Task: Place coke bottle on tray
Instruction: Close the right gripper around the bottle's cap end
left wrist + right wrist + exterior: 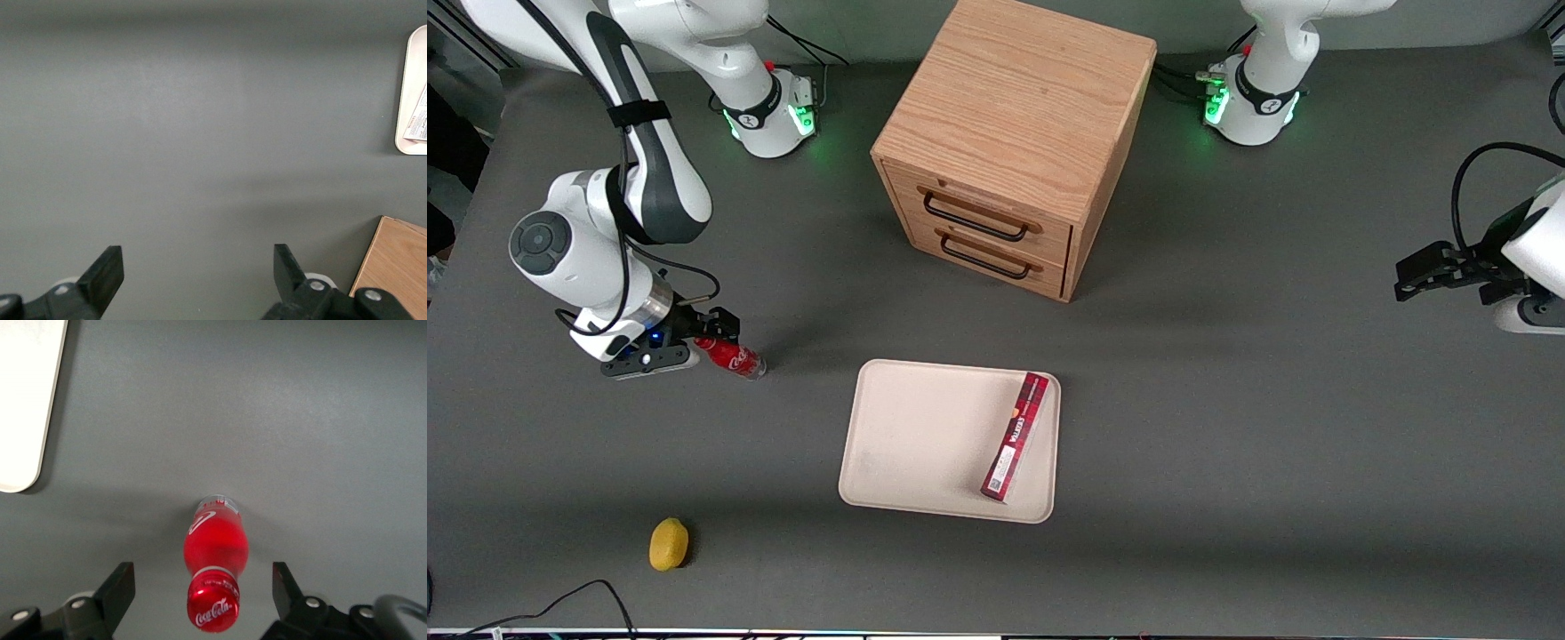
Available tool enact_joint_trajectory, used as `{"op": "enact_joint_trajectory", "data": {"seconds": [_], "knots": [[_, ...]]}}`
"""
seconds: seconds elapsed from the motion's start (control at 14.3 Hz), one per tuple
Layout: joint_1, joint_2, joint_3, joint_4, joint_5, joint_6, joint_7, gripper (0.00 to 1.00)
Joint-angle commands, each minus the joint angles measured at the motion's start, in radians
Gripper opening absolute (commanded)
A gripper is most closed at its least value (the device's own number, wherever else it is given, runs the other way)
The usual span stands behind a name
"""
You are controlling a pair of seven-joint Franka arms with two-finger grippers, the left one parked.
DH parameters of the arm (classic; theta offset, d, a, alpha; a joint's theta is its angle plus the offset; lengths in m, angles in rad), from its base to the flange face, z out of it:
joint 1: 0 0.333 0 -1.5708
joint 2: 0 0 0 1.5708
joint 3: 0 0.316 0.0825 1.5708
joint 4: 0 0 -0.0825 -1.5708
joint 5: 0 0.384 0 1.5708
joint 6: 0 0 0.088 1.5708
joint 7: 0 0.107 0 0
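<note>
1. Grey tabletop (1227, 444) everywhere, with a wooden drawer cabinet (1014, 142) in the upper middle of the front view and the cream tray (925, 436) just below centre.

2. That tray already has a long dark-red box (1016, 436) lying along its edge on the parked arm's side, so most of its floor is bare.

3. The coke bottle (732, 356) sits on the tabletop at middle left of the front view, toward the working arm's end and apart from the tray. It seems upright, going by the wrist camera looking down on its cap, though the front view shows it leaning.

4. The gripper (200, 593) is right over it, fingers spread wide with the bottle (215, 567) between them and a clear gap on both sides. Not pinching anything yet.

5. So I'd say we're at the grasp step: lined up, not closed.

6. Next move probably calls for dropping a bit, closing on the body under the cap, lifting, then carrying it over to the bare part of the tray, clear of that box.

7. A yellow lemon-looking thing (668, 543) sits at lower left, out of the way.
</note>
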Motion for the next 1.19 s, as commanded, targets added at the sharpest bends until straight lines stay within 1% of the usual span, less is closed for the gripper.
{"op": "enact_joint_trajectory", "data": {"seconds": [0.0,0.07,0.21,0.35,0.56,0.63,0.77,0.91,0.98,1.12], "knots": [[-0.003,-0.032,-0.002,-0.042,-0.013,0.013,-0.002,0.87],[-0.006,-0.041,-0.002,-0.05,-0.013,0.013,-0.003,0.86],[-0.008,-0.046,-0.002,-0.056,-0.013,0.014,-0.006,0.8],[-0.011,-0.05,-0.002,-0.058,-0.013,0.011,-0.008,0.56],[-0.009,-0.064,-0.002,-0.056,-0.013,0.0,-0.006,0.07],[-0.009,-0.072,-0.002,-0.056,-0.013,-0.009,-0.008,0.0],[-0.009,-0.099,-0.002,-0.048,-0.015,-0.056,-0.006,0.0],[-0.009,-0.165,-0.002,-0.016,-0.015,-0.162,-0.002,0.0],[-0.009,-0.197,0.0,0.02,-0.015,-0.243,0.0,0.0],[-0.011,-0.225,-0.002,0.158,-0.018,-0.465,-0.002,0.0]]}}
